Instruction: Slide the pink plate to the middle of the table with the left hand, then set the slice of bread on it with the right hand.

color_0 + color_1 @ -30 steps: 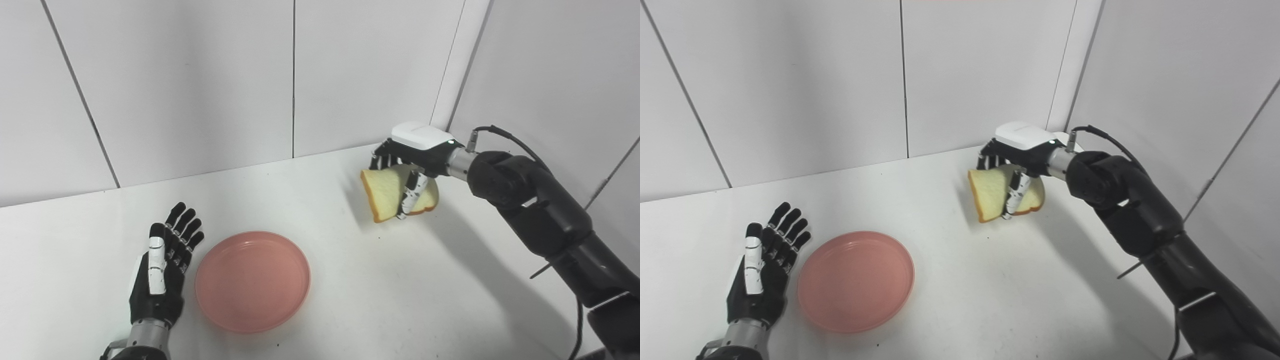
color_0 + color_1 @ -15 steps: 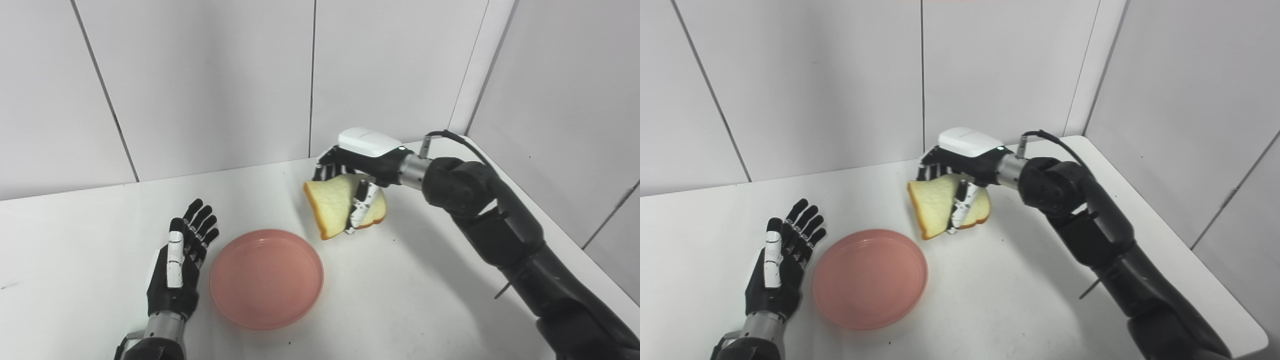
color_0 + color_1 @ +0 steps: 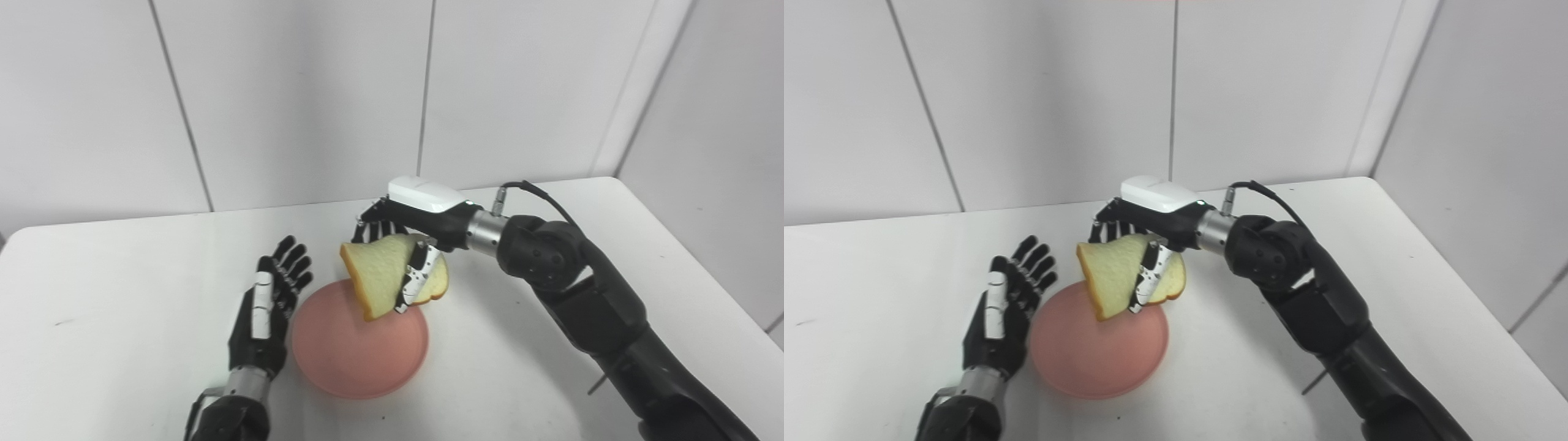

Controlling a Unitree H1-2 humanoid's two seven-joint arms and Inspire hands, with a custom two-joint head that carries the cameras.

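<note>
- Bread slice (image 3: 383, 275) hangs in the air, tilted, with its lower corner over the far part of the pink plate (image 3: 355, 358); no part of it seems to rest on the plate.
- Right hand (image 3: 409, 236) grips the slice: fingers (image 3: 367, 229) curl over the far, upper edge and the thumb (image 3: 416, 278) presses across the near face.
- Its white back cover faces upward, and a grey wrist joins it to the black right arm (image 3: 582, 294), which comes in from the lower right corner.
- Pink plate sits flat on the white table (image 3: 122, 343), roughly mid-table and just beside the left hand (image 3: 266, 312).
- Left hand lies with its fingers straight and slightly spread, holding nothing; its edge is next to the plate's rim, but whether the two touch cannot be told.
- Left eye view sets the slice's lower corner well inside the plate's outline and shows the crust on its left edge clearly.
- Right eye view (image 3: 1118, 278) shows more of the table's right edge.
- Right eye view also shows the black cable (image 3: 1268, 193) arching from the wrist over the forearm; the left eye view has the same cable arching the same way.
- White wall panels (image 3: 306, 98) with dark seams stand behind the table in both views.
</note>
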